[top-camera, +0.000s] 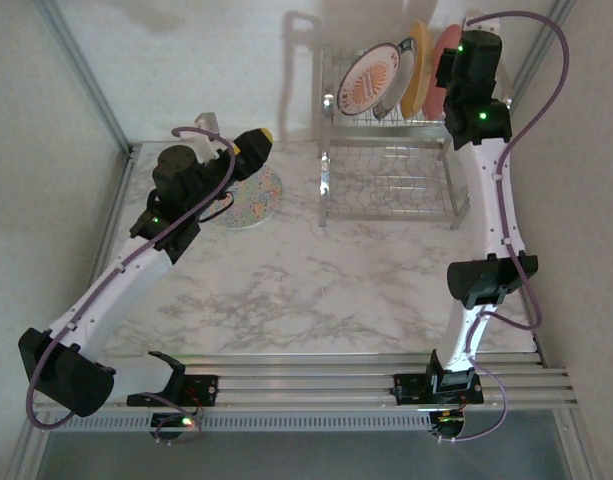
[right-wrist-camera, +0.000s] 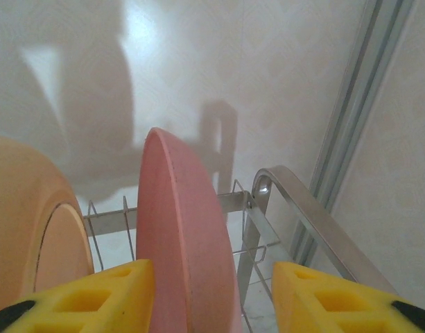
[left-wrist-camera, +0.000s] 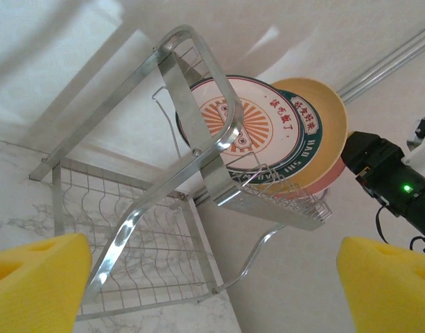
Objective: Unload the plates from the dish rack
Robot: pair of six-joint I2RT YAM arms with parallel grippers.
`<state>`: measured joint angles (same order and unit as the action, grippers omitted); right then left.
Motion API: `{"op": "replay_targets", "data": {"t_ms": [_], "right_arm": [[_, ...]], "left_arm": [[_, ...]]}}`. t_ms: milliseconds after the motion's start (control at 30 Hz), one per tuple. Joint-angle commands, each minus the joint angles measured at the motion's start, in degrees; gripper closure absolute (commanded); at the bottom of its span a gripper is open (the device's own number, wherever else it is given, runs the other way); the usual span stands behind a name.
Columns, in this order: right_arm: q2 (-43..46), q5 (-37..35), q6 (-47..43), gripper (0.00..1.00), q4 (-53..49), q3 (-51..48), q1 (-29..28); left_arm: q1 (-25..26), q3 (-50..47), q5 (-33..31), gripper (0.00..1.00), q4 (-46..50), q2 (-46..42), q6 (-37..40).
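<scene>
Four stand on edge in the upper shelf of the chrome wire dish rack [top-camera: 386, 185]: a white sunburst plate [top-camera: 371, 82] with a dark rim, another dark-rimmed plate behind it, a yellow-orange plate [top-camera: 415, 68] and a pink plate [right-wrist-camera: 181, 236]. The right gripper [right-wrist-camera: 212, 295] straddles the pink rim, fingers parted. The left gripper [top-camera: 260, 140], spread wide and empty, is near a floral-speckled plate [top-camera: 256, 200] lying flat on the marble table [top-camera: 316, 290].

The top external camera looks steeply down from high on the near side of the dish rack [top-camera: 386, 185], well back. The left wrist camera looks sideways from off the rack's left end. The right wrist camera sits close above its right end, facing the wall [right-wrist-camera: 219, 62]. All share the racked plates [top-camera: 371, 82].
</scene>
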<state>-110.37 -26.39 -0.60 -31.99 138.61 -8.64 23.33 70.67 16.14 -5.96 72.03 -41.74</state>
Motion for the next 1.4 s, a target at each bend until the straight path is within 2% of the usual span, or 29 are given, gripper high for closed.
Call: {"op": "replay_targets", "data": {"t_ms": [0,233,567,900,1167,1367], "right_arm": [[-1.88,-2.72,-1.57,0.54,-0.94,3.23,-0.02],[-3.69,-6.42,-3.32,0.67,-1.76,4.86,-0.40],[-4.77,-6.35,-4.36,0.88,-1.15,5.08,-1.20],[-5.55,-10.14,-7.97,1.00,1.58,5.81,-3.58],[-6.44,-18.83,-15.42,1.00,7.04,6.59,-6.80],[-6.37,-22.20,-20.61,1.00,11.79,6.67,-8.07]], "left_arm": [[0.28,0.62,1.44,0.09,0.64,-0.99,1.22],[0.18,0.85,1.55,0.10,0.46,-1.18,0.96],[0.18,0.67,1.11,0.11,0.16,-0.98,0.78],[0.24,0.43,1.10,0.11,-0.11,-0.92,0.62],[0.22,0.34,1.07,0.11,-0.63,-0.92,0.44],[0.19,0.43,1.26,0.11,-0.96,-1.10,0.43]]}}
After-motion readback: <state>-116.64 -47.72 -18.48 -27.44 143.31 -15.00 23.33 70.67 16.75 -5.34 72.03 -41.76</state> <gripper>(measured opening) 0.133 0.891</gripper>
